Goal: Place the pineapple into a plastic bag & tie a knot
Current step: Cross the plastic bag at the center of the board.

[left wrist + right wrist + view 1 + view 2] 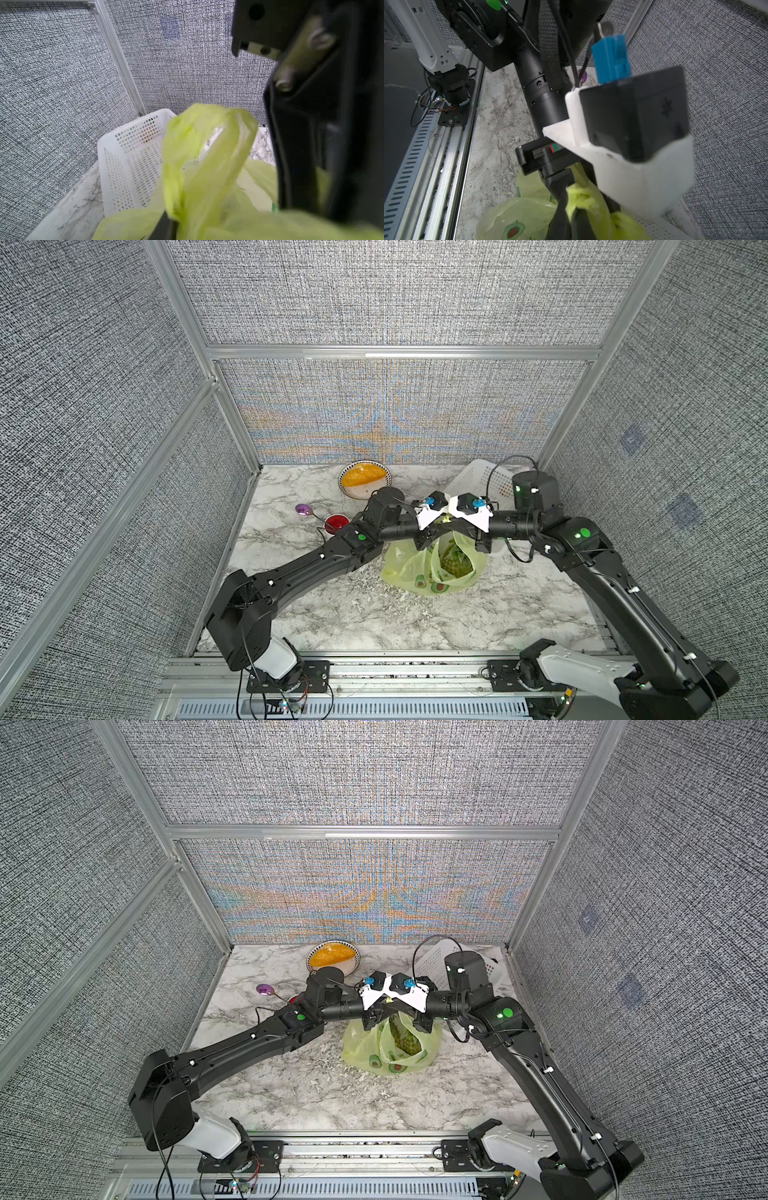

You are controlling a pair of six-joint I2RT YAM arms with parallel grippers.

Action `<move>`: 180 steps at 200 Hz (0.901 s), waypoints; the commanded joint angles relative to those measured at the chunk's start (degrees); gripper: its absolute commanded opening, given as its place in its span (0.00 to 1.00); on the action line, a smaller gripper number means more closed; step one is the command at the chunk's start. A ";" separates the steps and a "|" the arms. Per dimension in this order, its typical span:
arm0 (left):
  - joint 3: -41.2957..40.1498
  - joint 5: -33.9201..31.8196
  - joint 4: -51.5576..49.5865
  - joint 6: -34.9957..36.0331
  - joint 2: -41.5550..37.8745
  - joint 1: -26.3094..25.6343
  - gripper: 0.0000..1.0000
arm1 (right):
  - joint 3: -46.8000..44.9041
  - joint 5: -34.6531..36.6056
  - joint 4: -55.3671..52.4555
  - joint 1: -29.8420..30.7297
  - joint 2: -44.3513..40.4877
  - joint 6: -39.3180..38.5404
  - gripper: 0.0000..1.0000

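bag (401, 566): thin, crinkly, translucent plastic
worktop (415, 626): smooth marble-look surface
basket (116, 166): matt perforated plastic
walls (374, 302): rough woven cloth

On marble table (332, 622): plastic bag (409, 570) mid-frame, bowl (365, 482) and white basket (469, 481) above it, red cup (336, 523) and purple utensil (304, 510) left.

A blurred loop of the plastic bag (207, 162) stands upright in the foreground. Behind it, a white perforated basket (126, 162) rests on the table (79, 212) at the wall corner. Black robot hardware (324, 128) overlaps the bag.
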 commanded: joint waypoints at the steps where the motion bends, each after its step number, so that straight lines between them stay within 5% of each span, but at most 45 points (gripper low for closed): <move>1: -0.72 1.75 4.42 -0.44 -0.35 0.02 0.16 | -0.08 1.87 2.66 -0.41 -0.97 2.29 0.00; 24: -1.15 1.67 4.25 0.64 -0.47 0.02 0.03 | 0.56 5.44 1.70 -0.57 -3.04 5.24 0.35; 58: -1.76 0.33 4.15 2.60 -0.99 0.02 0.00 | 1.82 12.50 -2.20 -0.61 -10.09 13.62 0.63; 78: -1.81 0.28 3.96 3.75 -0.95 0.02 0.00 | 1.91 23.32 0.64 -0.69 -14.08 25.65 0.76; 94: -1.47 0.84 3.49 4.60 -0.66 0.01 0.00 | 3.94 33.96 0.51 -0.63 -12.78 40.71 0.76; 117: -0.78 1.02 3.00 5.05 -0.38 0.02 0.00 | 8.33 29.58 -4.31 -0.71 -6.96 50.50 0.72; 152: -0.05 1.44 2.64 4.92 0.00 0.02 0.00 | 12.52 17.30 -10.68 -0.75 0.81 52.76 0.72; 180: 0.04 1.24 2.64 4.62 0.08 0.02 0.00 | 12.15 14.81 -12.40 -0.88 3.21 52.25 0.70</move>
